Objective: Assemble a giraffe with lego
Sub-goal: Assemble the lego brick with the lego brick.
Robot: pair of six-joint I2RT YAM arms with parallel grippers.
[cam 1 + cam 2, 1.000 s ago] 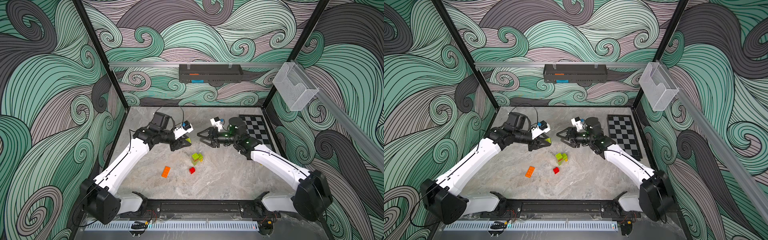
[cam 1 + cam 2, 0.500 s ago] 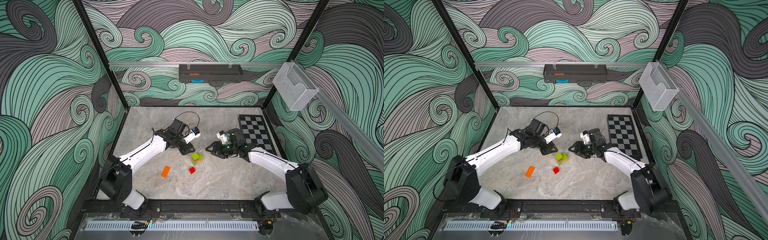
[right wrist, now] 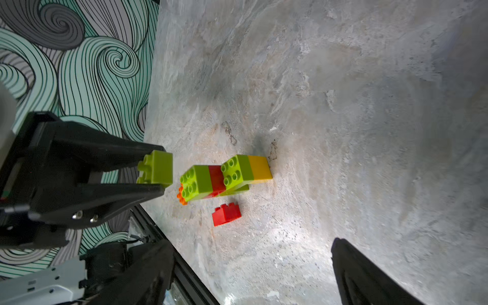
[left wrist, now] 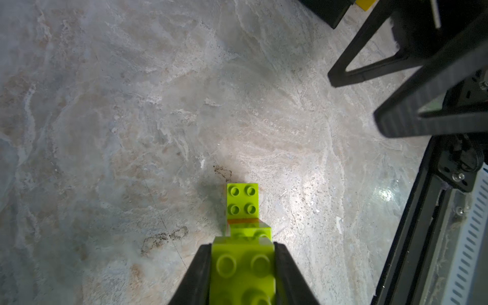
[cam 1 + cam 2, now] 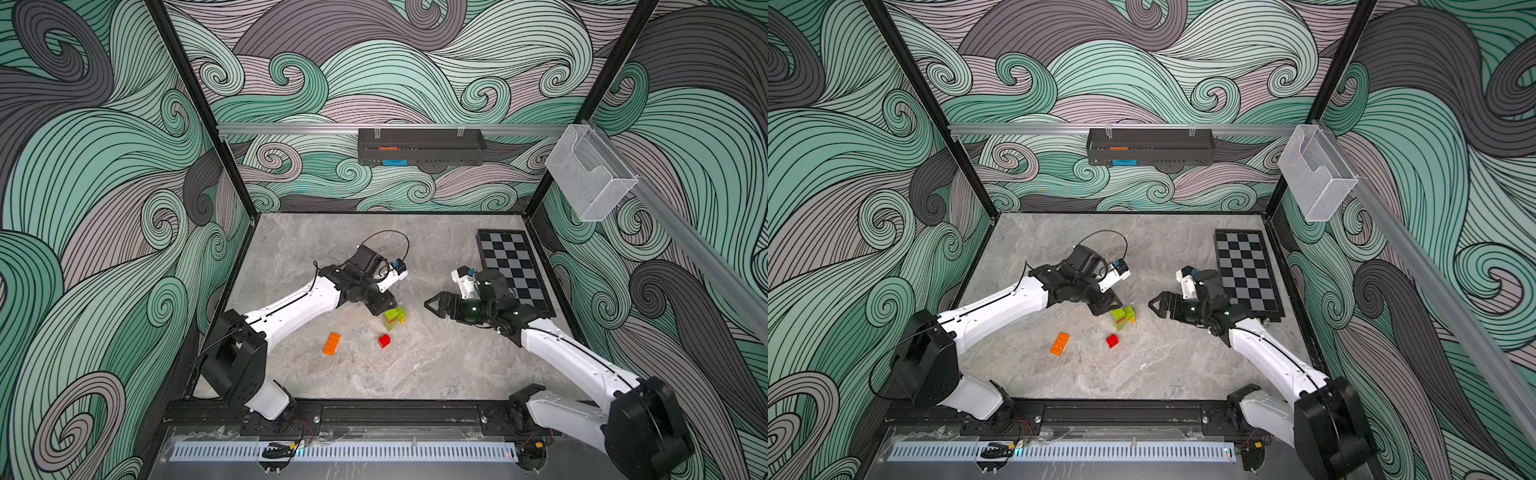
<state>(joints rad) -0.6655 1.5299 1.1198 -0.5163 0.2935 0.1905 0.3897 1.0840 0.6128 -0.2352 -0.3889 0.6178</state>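
Left hand grasps a green brick just left of the half-built giraffe on the surface. Right hand is released and empty, further right.

The lime brick in the left gripper runs off the edge of the left wrist view and covers part of the brick stack. In the right wrist view the orange brick shows only a few studs behind that stack, and the fingers of the right gripper are cut off by the edge. In both top views the held brick cannot be told from the stack. A yellow scrap at the left wrist view's edge is too cropped to name.
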